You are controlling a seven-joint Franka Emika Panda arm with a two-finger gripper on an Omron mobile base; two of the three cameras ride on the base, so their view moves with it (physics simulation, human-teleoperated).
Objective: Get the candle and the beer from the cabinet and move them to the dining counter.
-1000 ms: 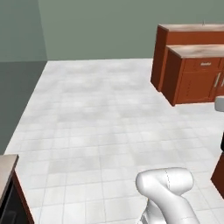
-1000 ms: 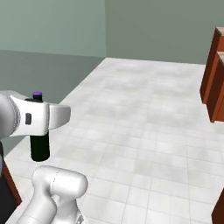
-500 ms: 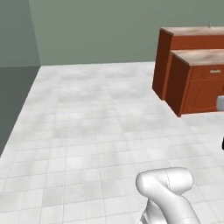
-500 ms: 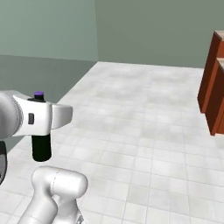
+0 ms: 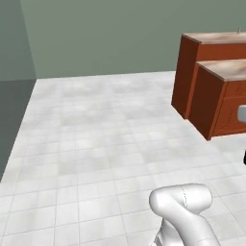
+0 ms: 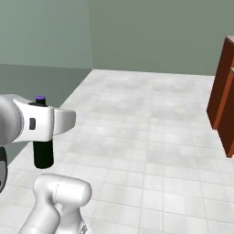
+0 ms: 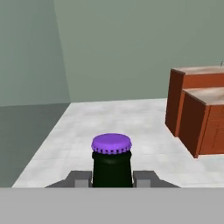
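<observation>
The beer [image 6: 43, 154], a dark bottle with a purple cap [image 6: 41, 98], hangs upright over the tiled floor at the left of the right base view. My gripper [image 6: 42, 124] is shut around its neck, and the white hand hides that neck. In the hand view the purple cap [image 7: 111, 144] and dark neck rise between my two grey fingertips [image 7: 80, 178], with the gripper [image 7: 112, 177] shut on the bottle. The candle and the cabinet are out of view. I cannot tell whether the wooden units to the right are the dining counter.
Two red-brown wooden units with beige stone tops [image 5: 216, 91] stand at the right, also seen as wooden units [image 6: 224, 100] and wooden units [image 7: 197, 113]. Pale tiled floor [image 5: 105, 134] stretches ahead to a grey-green wall [image 5: 105, 33]. A darker strip of floor runs along the left.
The whole picture has shifted, so the base has moved: the wooden units slid right and grew in the left base view. The beer stays gripped the same way.
</observation>
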